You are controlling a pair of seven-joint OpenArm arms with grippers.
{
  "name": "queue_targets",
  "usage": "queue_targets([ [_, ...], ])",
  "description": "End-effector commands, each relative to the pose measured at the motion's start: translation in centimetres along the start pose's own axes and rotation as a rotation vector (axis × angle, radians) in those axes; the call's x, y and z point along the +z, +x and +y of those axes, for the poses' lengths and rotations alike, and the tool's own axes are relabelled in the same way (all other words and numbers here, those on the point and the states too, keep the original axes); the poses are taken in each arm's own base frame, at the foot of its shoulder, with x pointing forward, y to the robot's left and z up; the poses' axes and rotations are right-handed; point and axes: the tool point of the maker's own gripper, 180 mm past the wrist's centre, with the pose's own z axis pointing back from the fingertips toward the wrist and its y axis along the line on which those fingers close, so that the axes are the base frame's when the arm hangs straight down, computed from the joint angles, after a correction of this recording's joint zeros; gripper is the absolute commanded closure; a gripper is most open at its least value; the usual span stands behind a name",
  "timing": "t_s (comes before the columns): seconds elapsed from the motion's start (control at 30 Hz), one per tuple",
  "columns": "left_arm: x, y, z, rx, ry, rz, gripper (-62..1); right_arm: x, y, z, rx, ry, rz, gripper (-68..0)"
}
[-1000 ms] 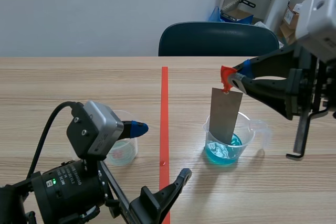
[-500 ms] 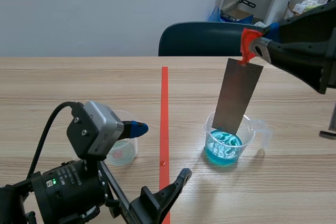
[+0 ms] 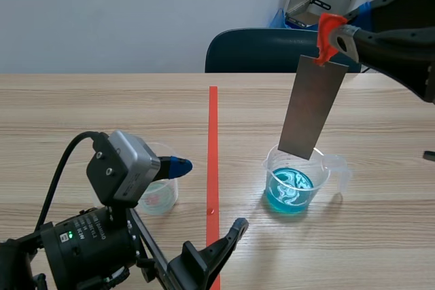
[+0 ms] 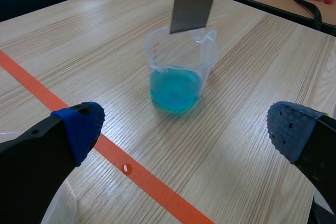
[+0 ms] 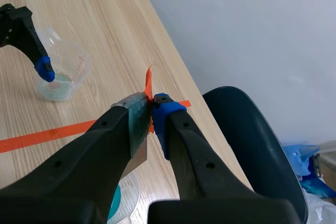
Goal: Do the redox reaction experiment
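Over the beaker [image 3: 273, 168], the metal strip [image 3: 313, 108] hangs, long axis near vertical

The right arm [image 3: 401, 32] comes in high, above and to the right of the beaker [image 3: 296, 183], pointing left. The right gripper [image 3: 331, 32] stands well above the beaker — closed tight on the red tab at the top edge of the plate [image 3: 312, 110]. The left arm [image 3: 81, 242] sits low, left of the beaker and nearer the robot. The left gripper [image 4: 184, 127] faces the beaker — fingers [image 4: 37, 150] spread wide, clasping nothing, one blue pad [image 4: 79, 124] to each side of it.
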Motion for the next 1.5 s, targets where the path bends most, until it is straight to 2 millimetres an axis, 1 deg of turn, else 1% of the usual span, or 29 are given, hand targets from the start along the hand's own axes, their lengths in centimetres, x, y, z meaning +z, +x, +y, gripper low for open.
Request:
queue_targets([
  [0.0,-0.27,1.13,0.08,-0.002,0.001,-0.04,-62.3,0.19,0.85,-0.57,0.017,-0.008,-0.015,-0.8],
  [0.13,-0.27,1.13,0.08,-0.002,0.001,-0.04,-62.3,0.35,0.87,-0.92,0.014,-0.018,-0.012,-0.8],
  [1.47,-0.28,1.12,0.06,-0.009,0.0,-0.038,-62.3,0.34,0.76,-0.94,0.011,-0.022,-0.008,-0.8],
])
